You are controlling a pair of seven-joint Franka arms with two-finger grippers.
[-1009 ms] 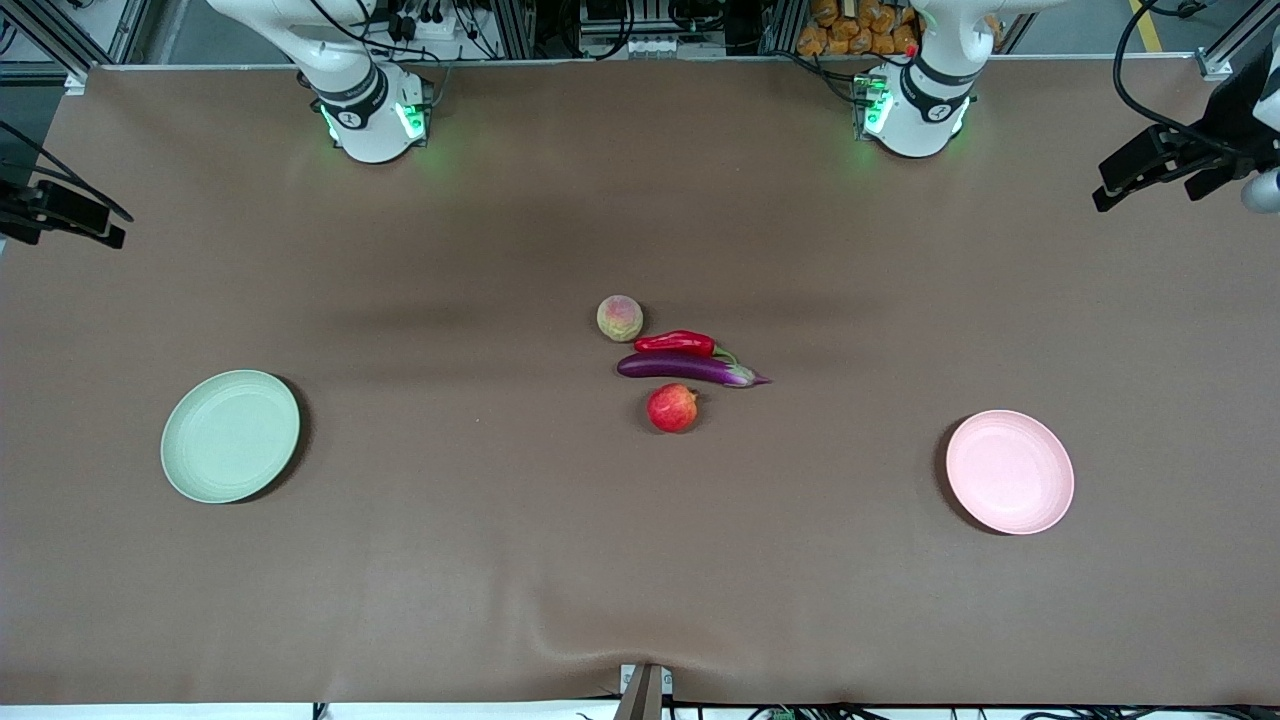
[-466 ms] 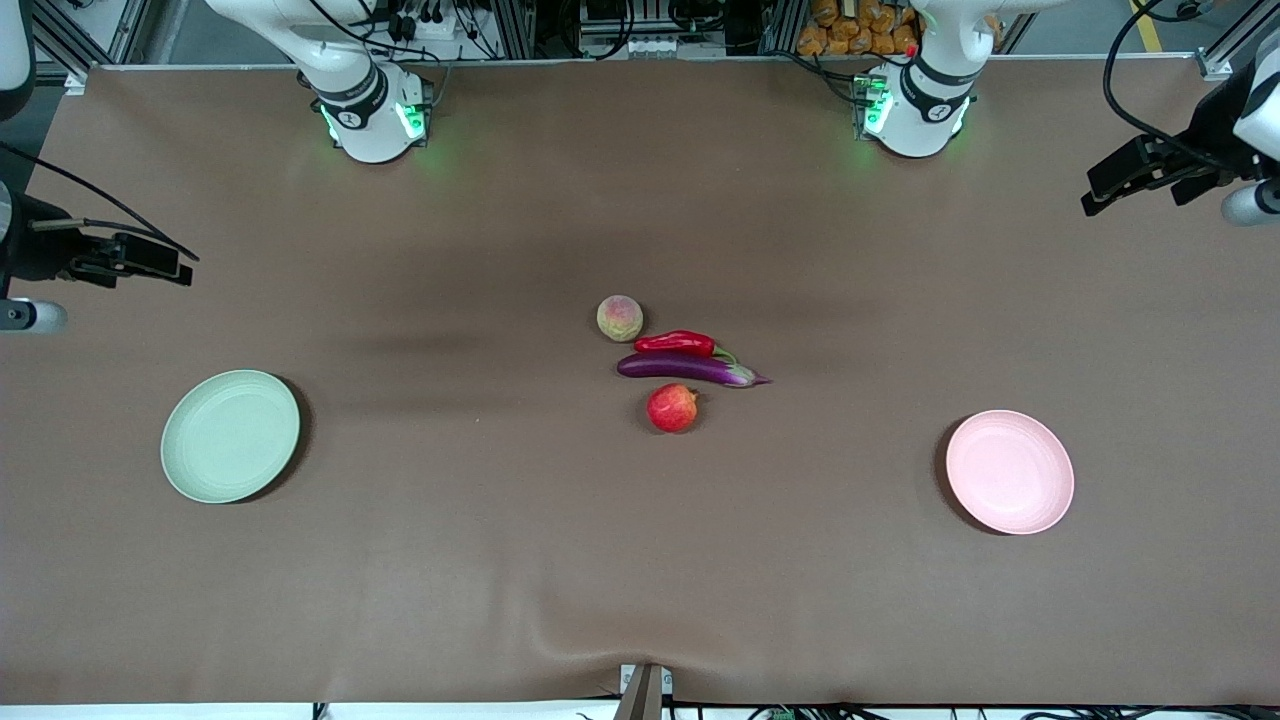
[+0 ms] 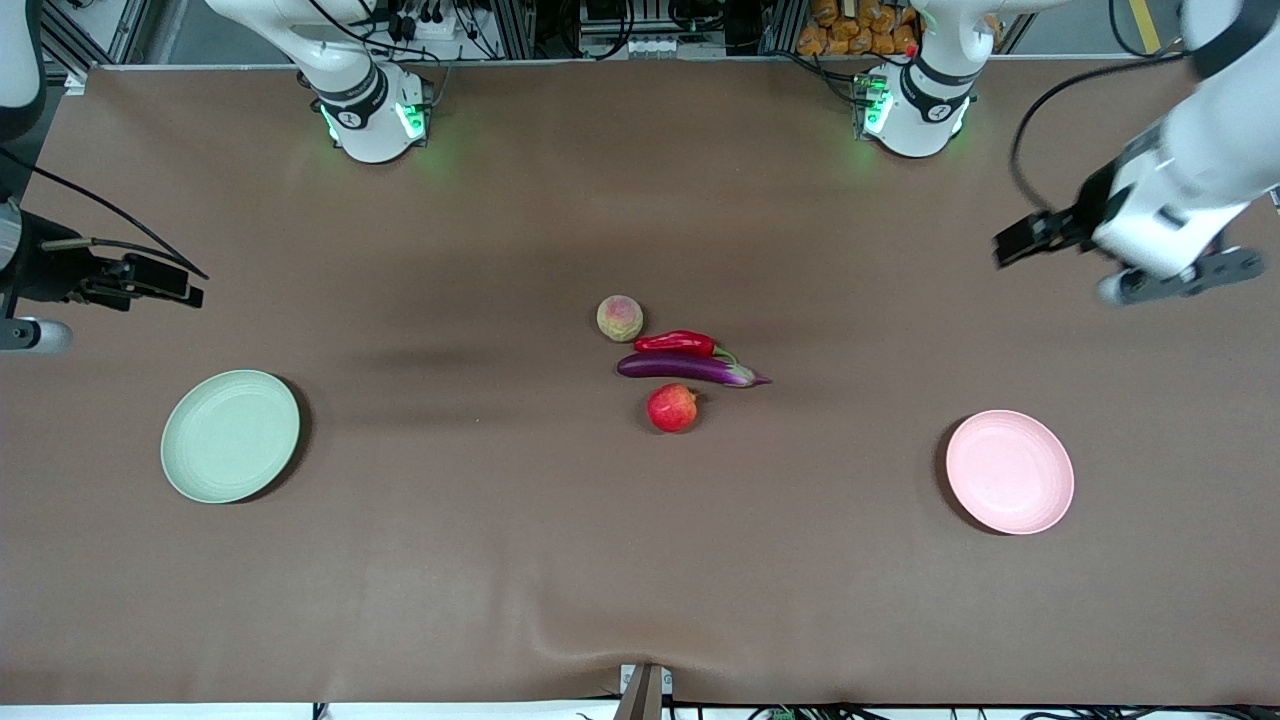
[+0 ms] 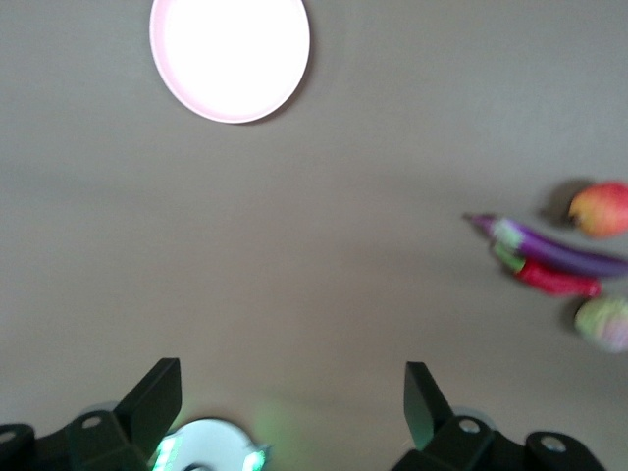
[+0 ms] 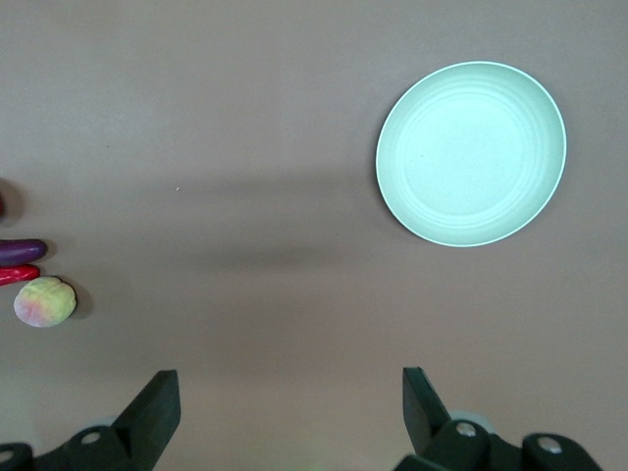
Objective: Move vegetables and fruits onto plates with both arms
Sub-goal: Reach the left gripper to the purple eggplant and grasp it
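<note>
Brown matting is covering the whole table (image 3: 480,560), and two round plates are sitting on it well apart. A pale green plate (image 3: 230,436) is lying toward the right arm's end of the table with nothing on it, and the right wrist view is showing its ringed inner surface (image 5: 471,153) bare. A pale pink plate (image 3: 1010,472) is lying toward the left arm's end, also holding nothing; in the left wrist view it is showing as a washed-out disc (image 4: 230,57). Between the plates, near the table's middle, the produce is clustering on the mat. A peach (image 3: 620,318) is sitting farthest from the front camera, a red chili pepper (image 3: 678,344) is lying just beside it, a purple eggplant (image 3: 690,369) is lying alongside the pepper, touching or nearly so, and a red apple (image 3: 672,408) is resting just nearer the camera than the eggplant. The right gripper (image 3: 150,280) is hanging in the air over bare mat at the right arm's end, its fingers (image 5: 152,407) spread wide and holding nothing. The left gripper (image 3: 1025,240) is hanging over bare mat at the left arm's end, its fingers (image 4: 157,397) likewise parted and empty.
</note>
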